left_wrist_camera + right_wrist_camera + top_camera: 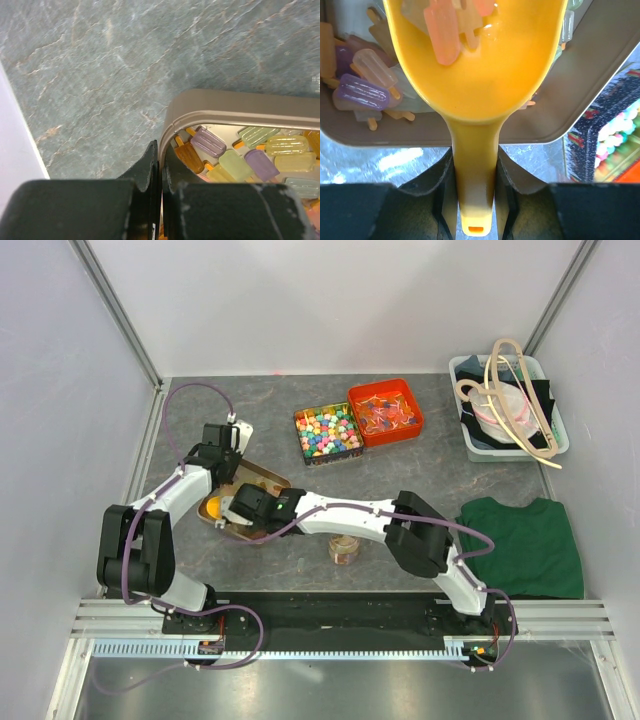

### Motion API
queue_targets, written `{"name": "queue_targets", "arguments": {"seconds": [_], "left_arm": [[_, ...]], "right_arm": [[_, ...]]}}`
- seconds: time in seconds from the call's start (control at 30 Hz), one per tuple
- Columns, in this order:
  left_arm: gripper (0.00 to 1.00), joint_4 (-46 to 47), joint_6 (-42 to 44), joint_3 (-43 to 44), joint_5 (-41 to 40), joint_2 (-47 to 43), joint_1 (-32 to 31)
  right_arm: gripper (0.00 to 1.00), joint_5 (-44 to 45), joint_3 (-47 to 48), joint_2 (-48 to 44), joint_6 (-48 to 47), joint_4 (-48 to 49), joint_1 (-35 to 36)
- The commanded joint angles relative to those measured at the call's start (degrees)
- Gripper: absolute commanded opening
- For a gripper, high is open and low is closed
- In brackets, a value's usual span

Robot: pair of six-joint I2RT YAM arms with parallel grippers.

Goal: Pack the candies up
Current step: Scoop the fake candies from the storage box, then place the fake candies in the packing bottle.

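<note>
The candies [235, 165] are small pastel popsicle-shaped pieces lying in a tan tin tray [240, 102]. My left gripper [161, 150] is shut on the tray's back-left rim. In the top view it [234, 462] is at the tray's [270, 480] back edge. My right gripper [475, 157] is shut on the handle of a yellow scoop [480, 85]. The scoop's bowl holds a few candies [442, 30] over the tray [580, 95], with more candies [360, 92] below. In the top view the right gripper [242, 508] and the scoop [211, 508] are over the tray's left part.
A small clear jar [343, 550] stands in front of the right forearm. A tray of bright candies [327, 433] and a red tray [386, 412] sit behind. A bin with hangers [510, 405] is back right, a green cloth [525, 540] at the right.
</note>
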Motion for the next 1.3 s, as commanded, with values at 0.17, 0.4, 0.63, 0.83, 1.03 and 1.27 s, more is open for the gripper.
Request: {"name": "queue_targets", "arguments": {"seconds": [0.17, 0.4, 0.63, 0.83, 1.03, 1.27], "left_arm": [[0.02, 4.81, -6.67, 1.34, 5.57, 1.01, -0.59], [0.02, 4.72, -6.68, 1.51, 5.66, 1.45, -0.50], [0.02, 4.81, -6.76, 1.34, 5.57, 1.19, -0.32], [0.02, 4.81, -6.85, 1.34, 5.92, 1.28, 0.03], [0.02, 4.81, -6.94, 1.43, 6.19, 2.07, 0.03], [0.02, 4.72, -6.85, 1.34, 5.83, 1.72, 0.20]], "right_arm": [[0.00, -14.19, -1.35, -9.08, -2.68, 2.04, -4.10], [0.00, -21.23, -3.81, -13.64, -8.92, -5.69, -5.42], [0.00, -22.11, -7.68, -16.99, -14.80, -11.93, -7.43], [0.00, -21.93, -12.51, -23.40, -17.89, -15.54, -12.88], [0.00, -22.11, -17.08, -30.08, -20.08, -17.39, -17.63], [0.00, -25.18, -23.05, -37.27, -23.60, -18.97, -22.47]]}}
